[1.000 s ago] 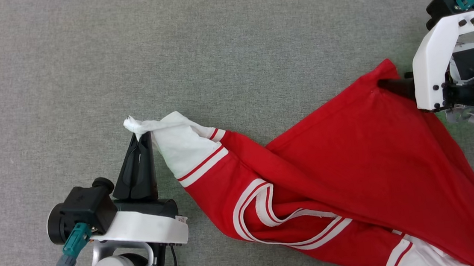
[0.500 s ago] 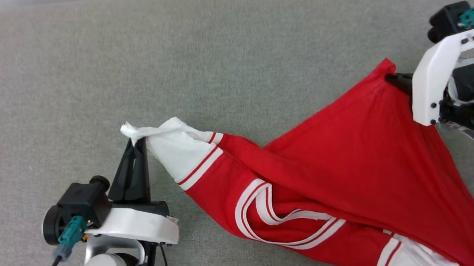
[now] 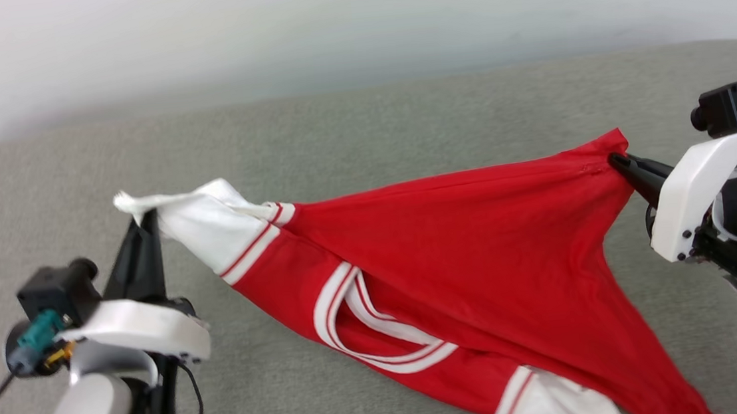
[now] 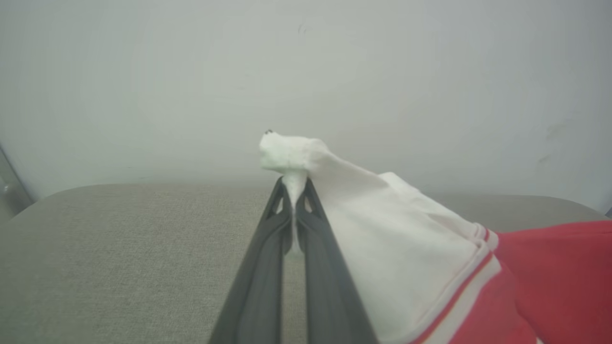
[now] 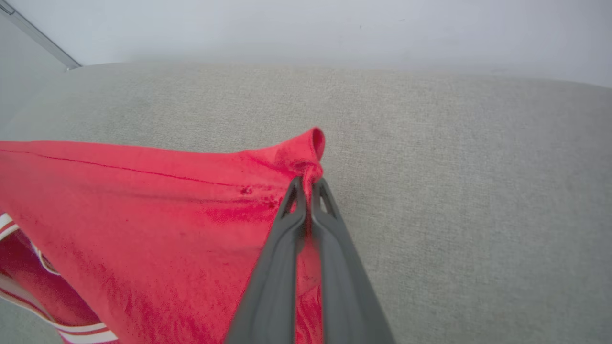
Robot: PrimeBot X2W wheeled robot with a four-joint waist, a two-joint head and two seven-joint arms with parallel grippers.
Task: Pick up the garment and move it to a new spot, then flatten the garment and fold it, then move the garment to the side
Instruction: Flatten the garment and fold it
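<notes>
Left gripper (image 3: 141, 217) is pinching tight on a white corner of the jersey (image 3: 478, 244); the right gripper (image 3: 616, 160) is clamping tight on a red corner. The jersey's top edge is stretching taut between them, its long axis running left to right over the grey padded surface (image 3: 367, 114), and the rest is sagging toward the near right. Bare surface is lying open behind, up to its rounded far edge by the pale wall (image 3: 326, 24).

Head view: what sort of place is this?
Likely an indoor lab or test setup: a grey fabric-covered surface, a plain pale wall behind it, and a red jersey as workpiece.
</notes>
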